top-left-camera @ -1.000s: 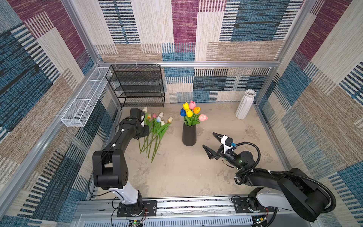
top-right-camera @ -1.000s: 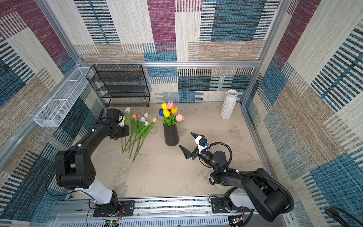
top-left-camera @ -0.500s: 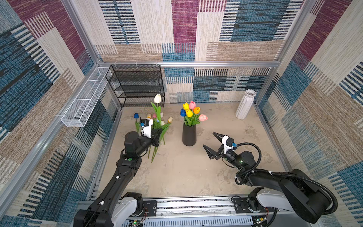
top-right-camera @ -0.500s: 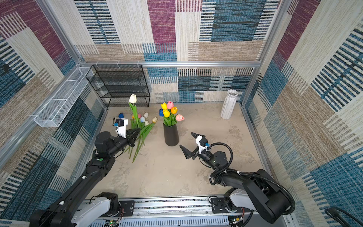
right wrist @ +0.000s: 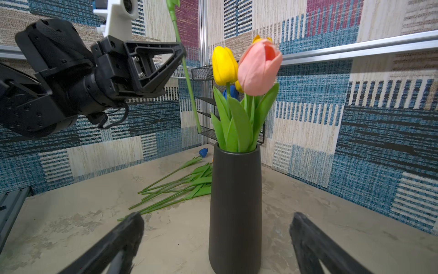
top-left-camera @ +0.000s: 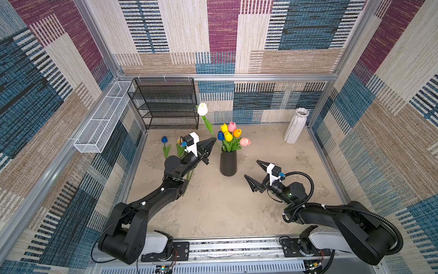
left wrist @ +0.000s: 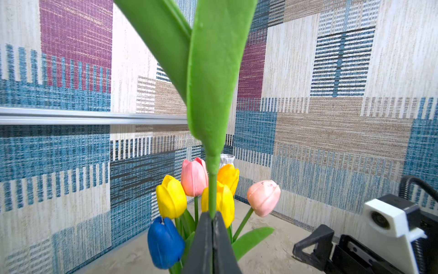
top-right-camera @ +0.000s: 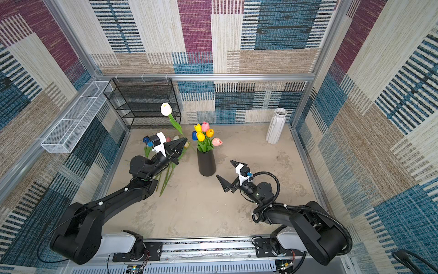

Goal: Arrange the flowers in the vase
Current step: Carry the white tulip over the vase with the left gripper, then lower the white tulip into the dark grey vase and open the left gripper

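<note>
1. Several loose flowers point(top-left-camera: 166, 148) lie on the desk point(top-left-camera: 225, 208) at the left side, below a white wire basket point(top-left-camera: 102, 121) on the wall and in front of a black shelf point(top-left-camera: 163, 104). Their green stems lie close together, and one blue head is seen at the far end.
2. Next comes the left gripper point(top-left-camera: 214, 140), raised above the desk. It is clenched on the thin stem of a white tulip point(top-left-camera: 202, 109). In the left wrist view the two jaws press together with the stem between them.
3. The white head stands high above this gripper and leans toward the shelf. The lower part of the stem hangs free under the jaws.
4. Just beside the gripper, to the right, stands the black vase point(top-left-camera: 228, 163), upright on the desk. It holds a bunch point(top-left-camera: 228, 136) of yellow, pink, orange and blue tulips. The white tulip is near the vase but not inside it.
5. The right gripper point(top-left-camera: 251, 169) is raised, right of the vase and pointed at it. Its jaws are spread wide and it holds nothing.
6. A white vase point(top-left-camera: 296, 125) stands in the far right corner.
</note>
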